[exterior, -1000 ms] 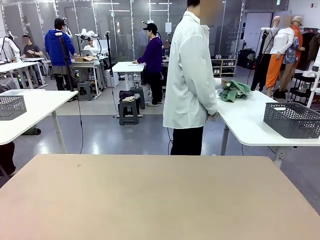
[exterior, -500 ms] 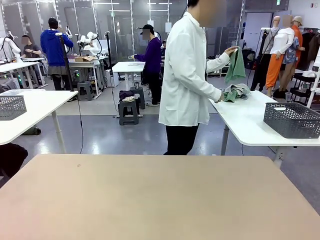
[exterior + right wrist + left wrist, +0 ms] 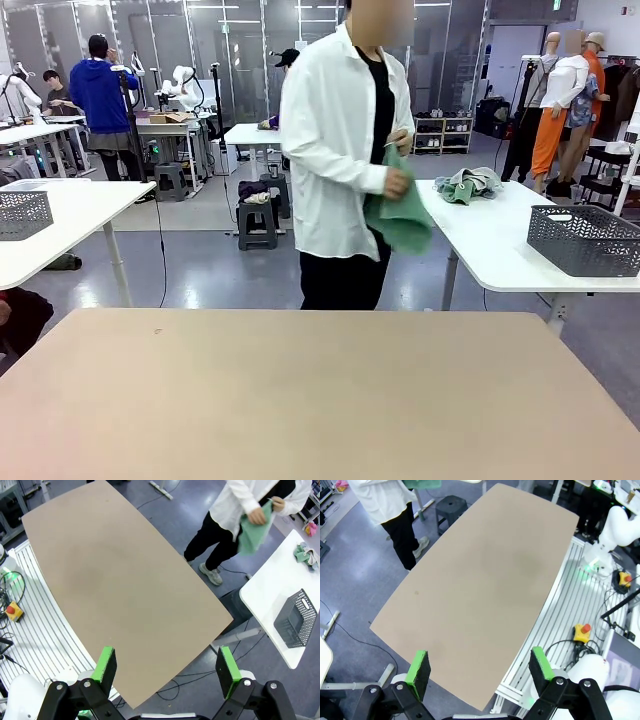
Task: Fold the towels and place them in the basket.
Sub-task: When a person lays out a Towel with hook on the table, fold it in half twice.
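Note:
A person in a white lab coat stands beyond my tan table and holds the mint green towel in both hands. From the right wrist the same towel hangs from those hands. The pale grey-blue towel lies crumpled, with more green cloth, on the white side table. On that table the dark wire basket stands near the right end, and the right wrist view has this basket too. My left gripper and right gripper hang open high above the tan table, holding nothing.
A second grey basket sits on a white table at the left. Stools and other people at work tables fill the background. Beside the tan table run white rails with an emergency stop button.
The person has turned from the side table to face my table, bringing the green towel down from a raised hand to waist height. Neither gripper has moved.

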